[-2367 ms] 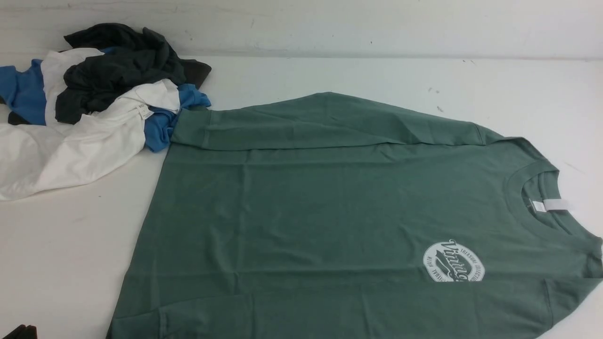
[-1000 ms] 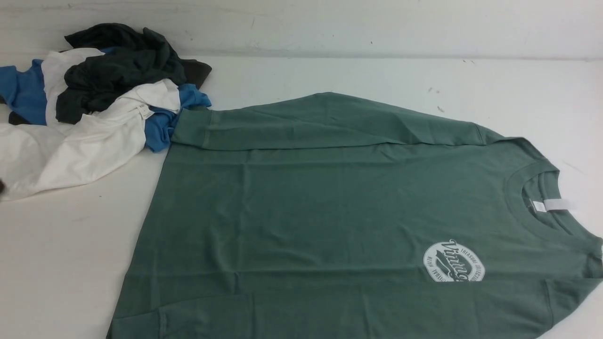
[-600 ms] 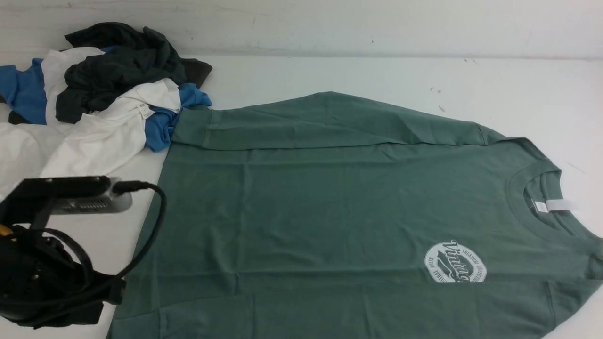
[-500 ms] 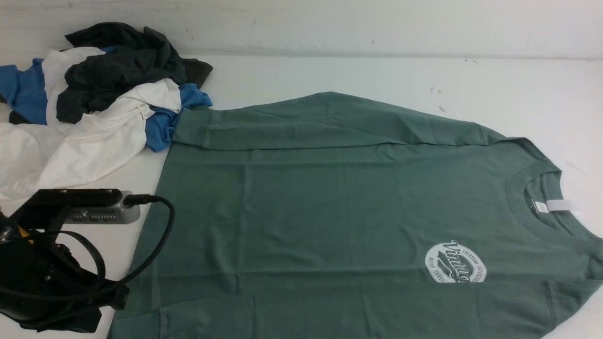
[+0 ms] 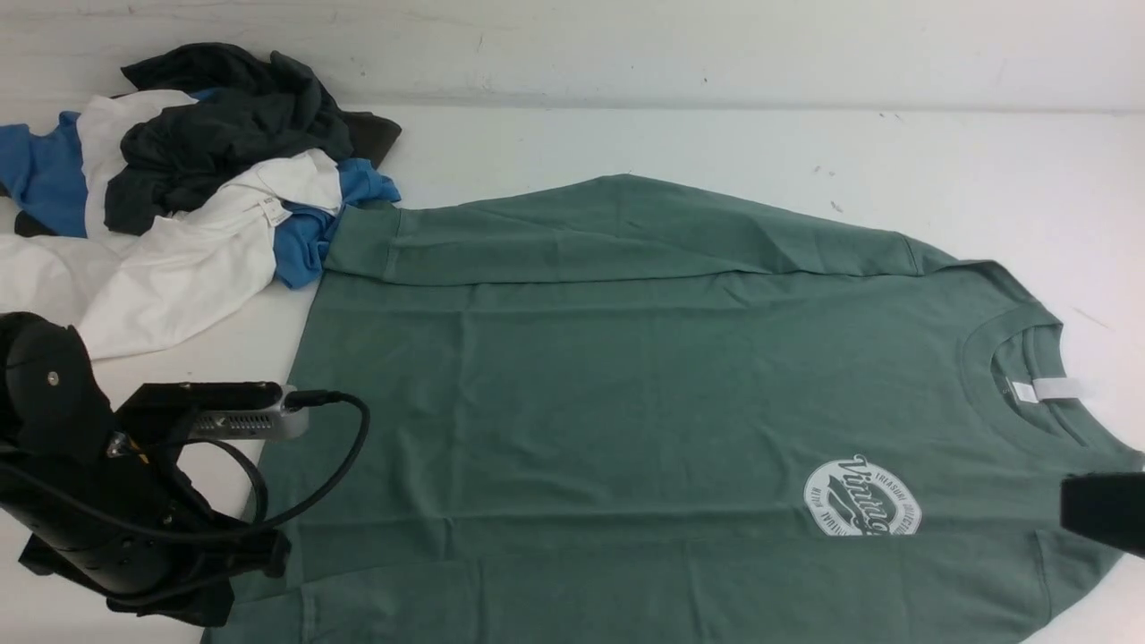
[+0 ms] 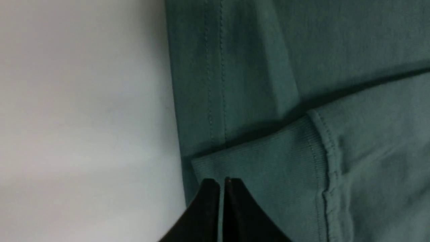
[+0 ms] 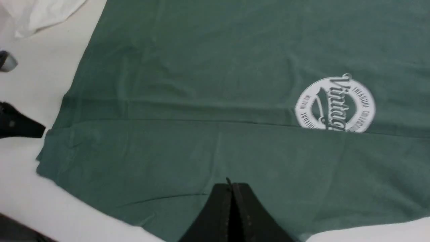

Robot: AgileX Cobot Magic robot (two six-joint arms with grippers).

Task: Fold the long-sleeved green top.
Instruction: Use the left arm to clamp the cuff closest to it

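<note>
Two tools stand over the top (image 5: 626, 402), which lies flat and face up on the bench (image 5: 626, 134), collar (image 5: 977, 376) toward 3 o'clock and hem (image 5: 318, 340) toward 9 o'clock. Both sleeves are folded in along the body, one at the 12 o'clock edge and one at the 6 o'clock edge, so the outline is roughly a rectangle. The left tool (image 6: 221, 183) is at 8 o'clock. Its jaws show only a slit between them and hold nothing, and its tips are over the ribbed cuff (image 6: 262, 158) just inside the hem, probably its pick-up point. The right tool (image 7: 231, 185), jaws pressed together and empty, hangs over the near sleeve at about 4 o'clock, on the near side of the logo (image 7: 336, 104). Two stations on one long edge suggest a lengthwise fold toward 12 o'clock, and both tools must widen first. A pile (image 5: 179, 179) of other garments at 10 o'clock lies against the far hem corner and could snag.
</note>
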